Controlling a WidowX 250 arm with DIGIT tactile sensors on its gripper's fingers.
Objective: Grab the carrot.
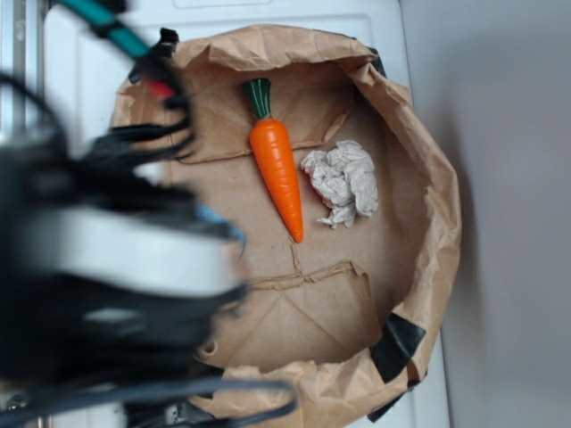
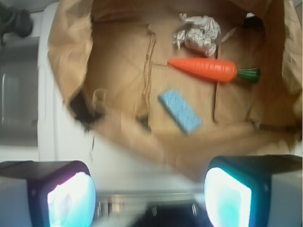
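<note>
open gripper well apart from carrot

In the wrist view, the carrot lies flat inside a brown paper bag, stem pointing right. A crumpled paper wad sits just above it, a blue sponge below. The gripper hangs outside the bag's rim, jaws spread wide, holding nothing.

This looks like a robot test bench, perhaps in a lab. An open brown paper bag serves as a bin on a plain white surface, beside a bare grey wall. Toy props lie inside: a plastic carrot, a blue sponge, crumpled paper.
</note>
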